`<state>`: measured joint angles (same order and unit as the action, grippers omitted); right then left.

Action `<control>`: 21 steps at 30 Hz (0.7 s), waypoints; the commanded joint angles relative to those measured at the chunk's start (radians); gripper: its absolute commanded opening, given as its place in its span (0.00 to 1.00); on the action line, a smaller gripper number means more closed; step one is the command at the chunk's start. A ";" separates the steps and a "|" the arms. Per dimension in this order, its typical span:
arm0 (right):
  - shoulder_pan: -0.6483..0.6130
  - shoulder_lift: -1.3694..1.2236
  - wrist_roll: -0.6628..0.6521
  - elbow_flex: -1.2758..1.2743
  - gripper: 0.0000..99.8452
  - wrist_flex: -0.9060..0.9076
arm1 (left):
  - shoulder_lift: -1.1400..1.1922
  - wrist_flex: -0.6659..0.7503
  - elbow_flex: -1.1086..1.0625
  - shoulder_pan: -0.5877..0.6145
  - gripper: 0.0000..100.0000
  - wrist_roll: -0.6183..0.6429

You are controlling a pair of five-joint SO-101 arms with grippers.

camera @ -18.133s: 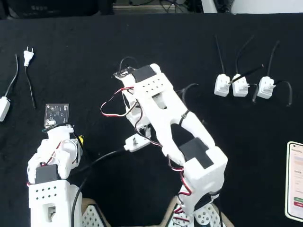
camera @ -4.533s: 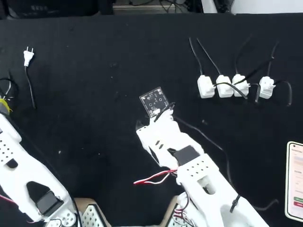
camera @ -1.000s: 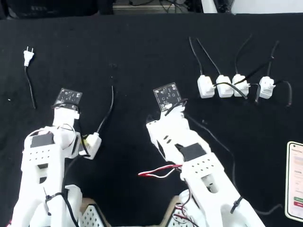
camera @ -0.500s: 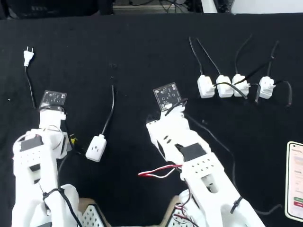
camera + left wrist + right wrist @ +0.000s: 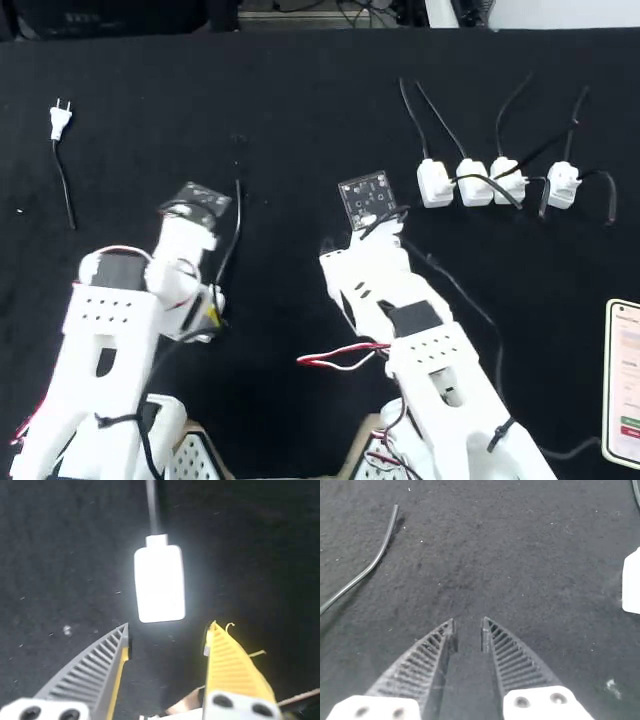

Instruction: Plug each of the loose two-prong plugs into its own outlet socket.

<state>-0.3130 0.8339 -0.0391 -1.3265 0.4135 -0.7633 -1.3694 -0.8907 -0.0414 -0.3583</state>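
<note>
**High view:** 1 loose plug (image 5: 60,118) lies far off at the top corner of the black table (image 5: 300,90). It is well apart from both arms. A row of 4 sockets (image 5: 472,183) sits on the other side with cords on them; those look done to me. The left arm (image 5: 110,320) leans over the end of a black cord (image 5: 232,225). The right arm (image 5: 400,310) is in the middle of the table.

**Left wrist view:** The left gripper (image 5: 168,626) has its 2 fingers spread wide. The white socket (image 5: 160,584) lies flat on the table just past the fingertips, and nothing touches it. I think the step now is grabbing this last socket. Next, the fingers need to go down, 1 on each long side, and squeeze. After that, the far plug must be fetched and pushed in.

**Right wrist view:** The right gripper (image 5: 468,622) has its fingers almost pressed together, with just a thin gap. It pinches nothing. It hangs over bare table, with a thin cord (image 5: 370,565) off to 1 side and a white socket edge (image 5: 632,580) at the other.

**What changed:** Half a second ago the left arm stood more to the side, and the white socket lay in the open beside it. Now the arm has swung across and sits over the socket. The socket and plug have not moved. The right arm has crept forward only a tiny bit.
</note>
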 commanded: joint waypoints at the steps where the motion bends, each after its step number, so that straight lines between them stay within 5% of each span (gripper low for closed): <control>1: 0.023 0.028 0.008 0.021 0.08 -0.029 | -0.005 0.054 -0.002 -0.047 0.25 0.018; 10: 0.021 0.028 0.008 0.021 0.08 -0.029 | -0.002 0.313 -0.222 -0.045 0.25 0.020; 21: 0.021 0.028 0.008 0.019 0.08 -0.029 | -0.002 0.350 -0.242 0.016 0.25 0.014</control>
<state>-0.3130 0.8339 -0.0391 -1.3265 0.4135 -0.7633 -1.0365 -1.1454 -0.0690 -0.3521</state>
